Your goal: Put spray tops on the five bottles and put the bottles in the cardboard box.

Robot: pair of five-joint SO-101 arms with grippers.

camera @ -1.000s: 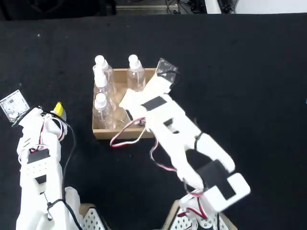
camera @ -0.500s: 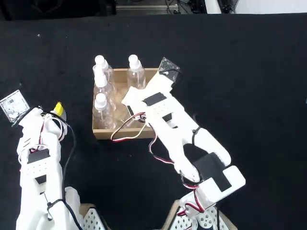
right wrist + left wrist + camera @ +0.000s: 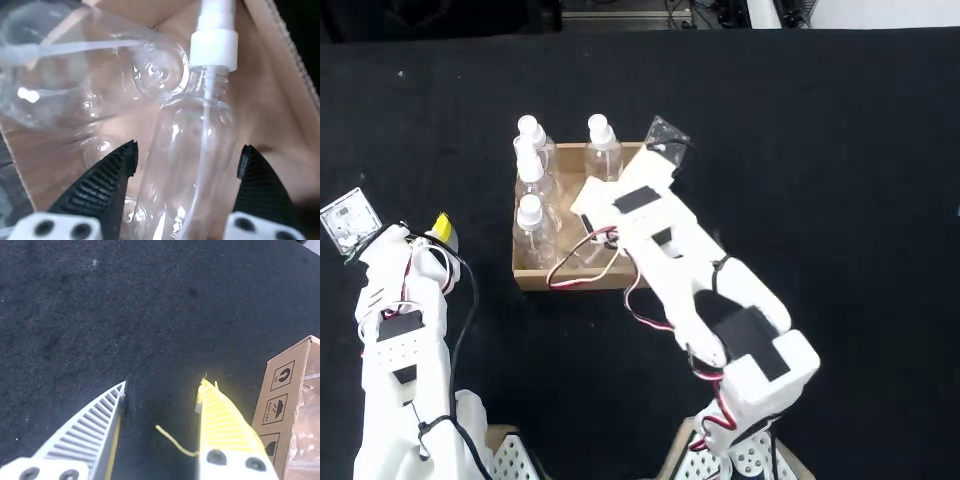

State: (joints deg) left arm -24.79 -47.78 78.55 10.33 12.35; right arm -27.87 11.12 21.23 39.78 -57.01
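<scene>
jaws of left gripper (image 3: 163,385) spread empty over table (image 3: 100,300), just left of cardboard box (image 3: 535,278). right gripper (image 3: 189,148) released, straddling capped bottle (image 3: 200,125) inside box; skewed lift could snag it, toppling upright bottles (image 3: 530,215) far left.

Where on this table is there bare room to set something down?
Bare black table spreads right of the cardboard box and beyond it. A narrower strip lies between the box and the left gripper. Crowded: inside the box, with bottles and the right gripper.
</scene>
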